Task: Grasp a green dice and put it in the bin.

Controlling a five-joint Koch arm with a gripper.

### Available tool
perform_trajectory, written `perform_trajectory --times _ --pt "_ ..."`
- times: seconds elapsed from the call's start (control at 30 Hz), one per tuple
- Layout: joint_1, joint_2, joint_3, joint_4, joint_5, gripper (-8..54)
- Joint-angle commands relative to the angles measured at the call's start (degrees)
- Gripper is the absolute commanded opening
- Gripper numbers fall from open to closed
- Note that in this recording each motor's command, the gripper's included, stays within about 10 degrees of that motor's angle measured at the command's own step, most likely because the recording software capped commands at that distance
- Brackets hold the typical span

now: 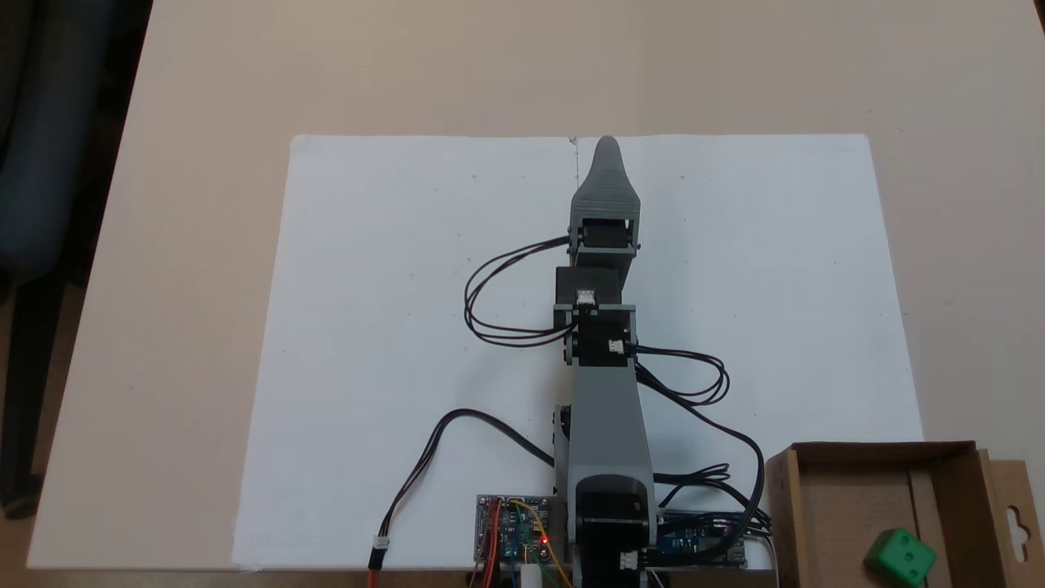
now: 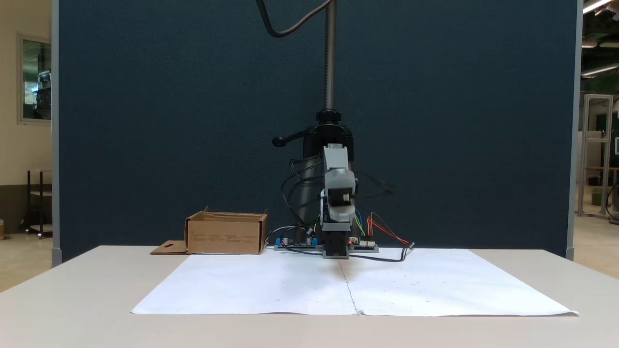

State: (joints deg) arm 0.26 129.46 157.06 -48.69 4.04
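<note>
1. From above, the green dice (image 1: 900, 556) lies inside the bin (image 1: 833, 457), at the lower right.
2. From the front, the bin's (image 2: 226, 238) wall hides it.
3. The end effector (image 1: 607, 155) stretches over the white paper (image 1: 392, 327); I cannot tell its opening.

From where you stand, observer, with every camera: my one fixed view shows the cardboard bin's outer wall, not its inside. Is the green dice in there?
Observer: Yes. In a fixed view the green dice lies inside the bin, on its floor.
Operator: Which part of the bin?
Observer: Toward the side that carries the hang-hole flap.
Operator: And how far out does the gripper reach?
Observer: The gripper stretches out over the white paper, nearly to its far edge and well apart from the bin. Whether it is open or shut, I cannot tell.
</note>
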Motion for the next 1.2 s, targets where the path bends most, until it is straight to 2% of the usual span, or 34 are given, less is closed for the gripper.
perform_trajectory --times 0.0,0.4,0.73,1.17 --pt "1.05 6.50 1.23 -9.47 -4.22 43.2" --pt "1.58 6.50 22.24 -31.71 -5.80 43.2" --pt "2.11 6.42 22.41 -47.55 -6.68 44.2" --pt "3.08 6.24 22.32 -46.85 -7.47 44.6"
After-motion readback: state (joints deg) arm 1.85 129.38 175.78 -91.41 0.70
